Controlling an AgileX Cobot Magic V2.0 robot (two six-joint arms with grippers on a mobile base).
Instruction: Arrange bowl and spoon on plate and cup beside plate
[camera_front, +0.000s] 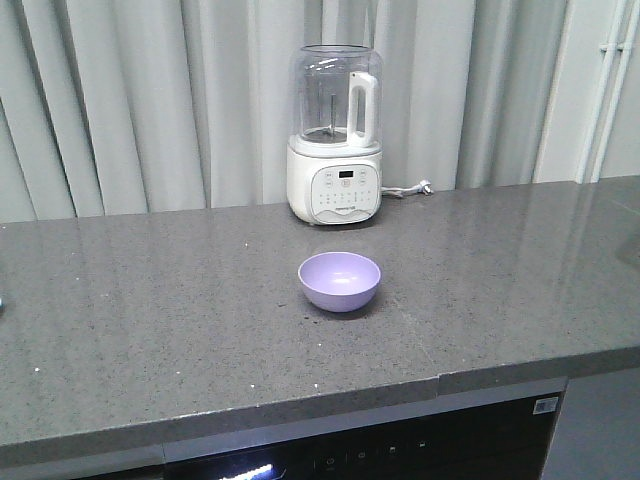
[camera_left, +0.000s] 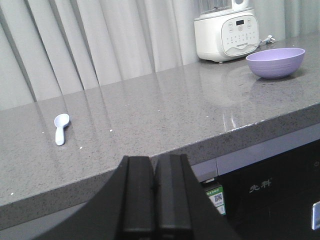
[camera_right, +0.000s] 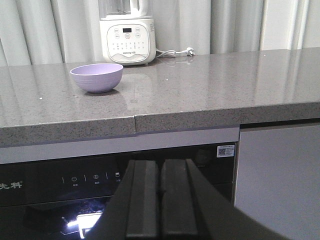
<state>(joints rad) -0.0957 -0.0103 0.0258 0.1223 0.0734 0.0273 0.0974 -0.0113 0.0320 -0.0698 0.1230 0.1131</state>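
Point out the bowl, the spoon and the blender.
Bowl (camera_front: 340, 281): front view, on its inner floor.
Spoon (camera_left: 60, 131): left wrist view, on its handle.
Blender (camera_front: 332, 152): front view, on the top of its white base.

White blender base (camera_left: 227, 34) at back of grey counter (camera_left: 150, 115). Just in front and right of it: lavender bowl (camera_left: 275, 62), upright. Far left of it, well apart: pale blue spoon (camera_left: 60, 128), scoop rearward. Low in foreground: left gripper (camera_left: 155, 200), jaws pressed together, nothing between.

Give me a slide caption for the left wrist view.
Left end effector shut, off the counter; spoon lies at left, purple bowl at right near the blender.
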